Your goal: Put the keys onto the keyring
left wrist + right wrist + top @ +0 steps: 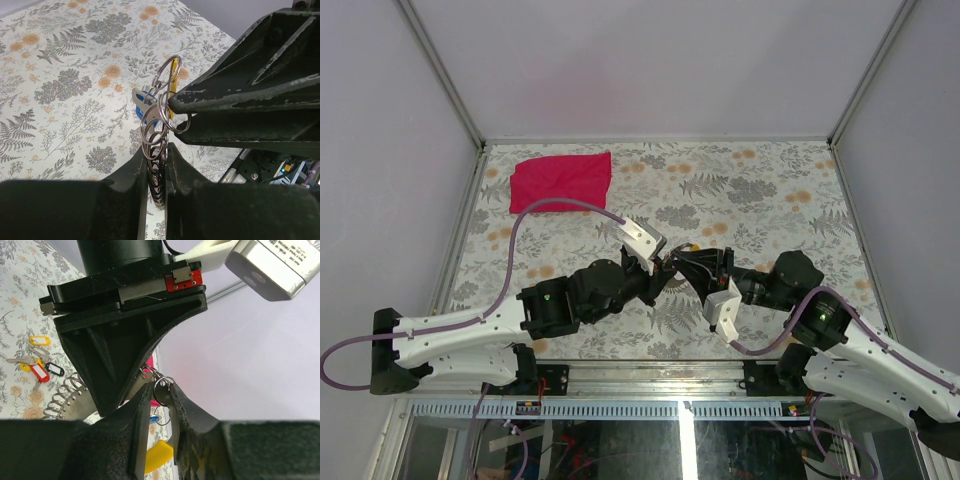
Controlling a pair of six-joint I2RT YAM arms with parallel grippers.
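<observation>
Both arms meet over the middle of the table (770, 190), a bit toward its near edge. They are well apart from the red cloth (560, 181), which lies by the far left corner.

The left gripper (156, 150) has its fingers closed down to a thin slot, clamped on the keyring (159, 125). We see the chain of linked rings running down betw. the two fingers, w/ the larger loops fanning out above the tips. A blue-headed key (146, 108) and a yellow head (174, 80) hang among those loops, up off the table.

The right gripper (161, 394) comes in from the opposite side, tip to tip w/ the left one. Its fingers are nearly together, w/ a small ring (163, 388) sitting in the narrow gap at the tips. We can't tell whether the ring is pinched tight or just sits betw. them. In the left wrist view, one right fingertip touches the loops from the right.

More keys (39, 362) lie loose on the table in a small cluster: yellow, red & black heads, touching or overlapping. We make these out only in the right wrist view, at its left side.
</observation>
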